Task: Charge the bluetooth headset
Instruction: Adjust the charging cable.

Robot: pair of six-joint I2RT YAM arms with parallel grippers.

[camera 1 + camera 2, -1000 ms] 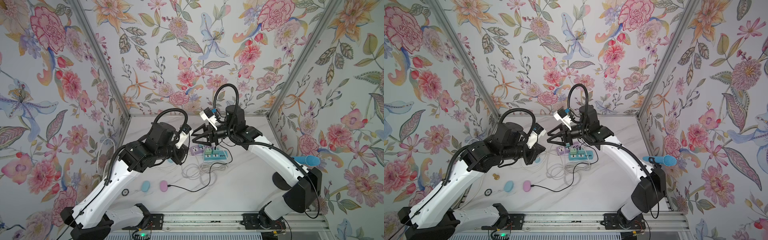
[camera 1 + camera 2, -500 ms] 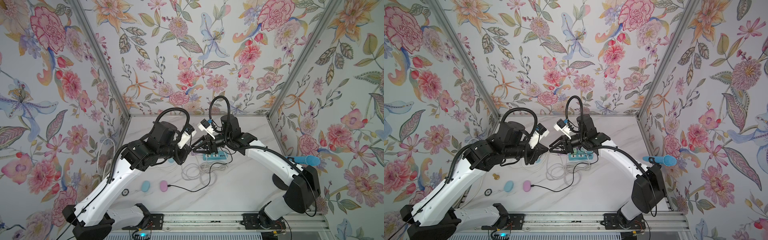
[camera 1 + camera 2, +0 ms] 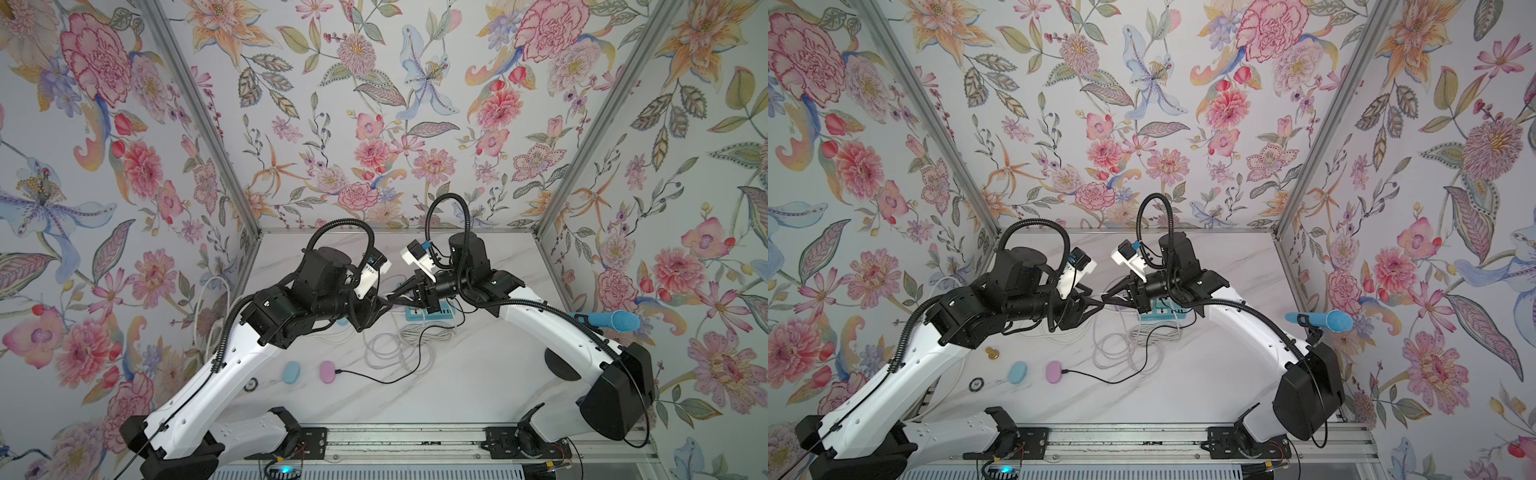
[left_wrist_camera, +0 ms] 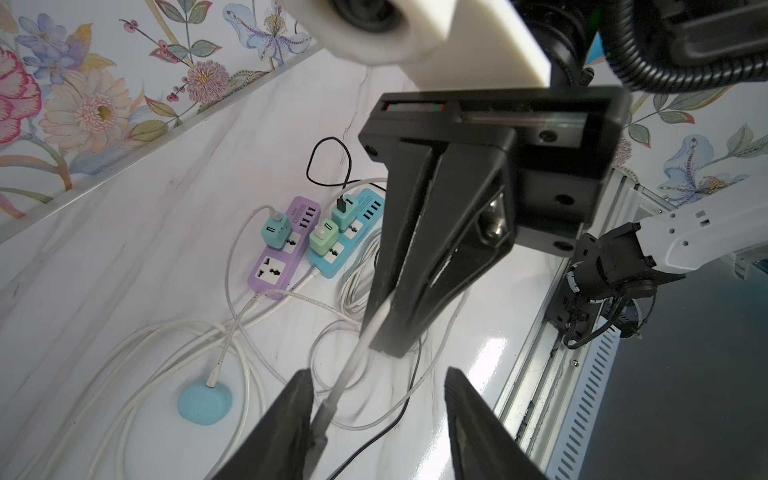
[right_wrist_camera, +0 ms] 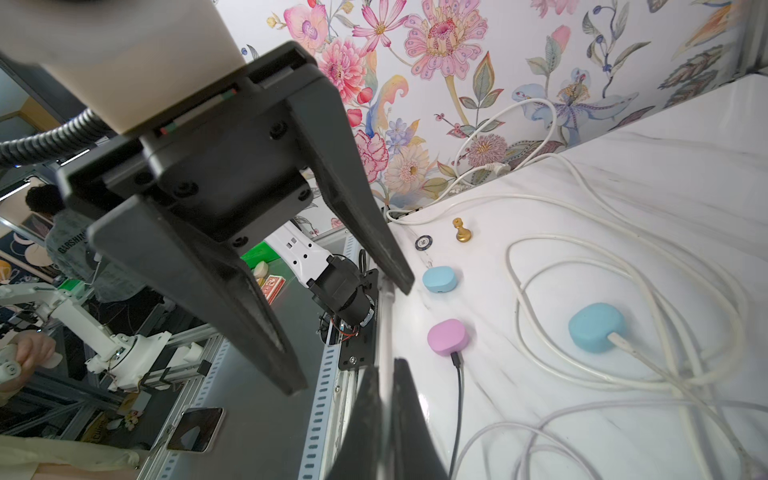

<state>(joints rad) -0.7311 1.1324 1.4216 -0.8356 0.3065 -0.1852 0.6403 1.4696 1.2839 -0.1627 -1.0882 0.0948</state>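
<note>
My two grippers meet tip to tip above the table's middle. My right gripper (image 5: 384,365) is shut on a thin white charging cable (image 4: 357,353). The cable's grey plug end (image 4: 322,415) rests against one finger of my left gripper (image 4: 376,374), which is open and wide apart around it. A light blue headset case (image 3: 291,371) with no cable lies near the front left, beside a pink case (image 3: 328,371) with a black cable plugged in. Another blue case (image 5: 596,326) has a white cable plugged in.
A purple power strip (image 4: 282,253) and a teal power strip (image 4: 353,232) with chargers lie under the grippers, amid loops of white cord (image 3: 395,349). A gold pawn (image 3: 992,353) and a chip (image 3: 976,383) sit at the left. A blue microphone (image 3: 611,321) is at the right wall.
My right gripper has moved down at the left gripper's tips and shut on the white cable. My left gripper, shut before, has opened.
</note>
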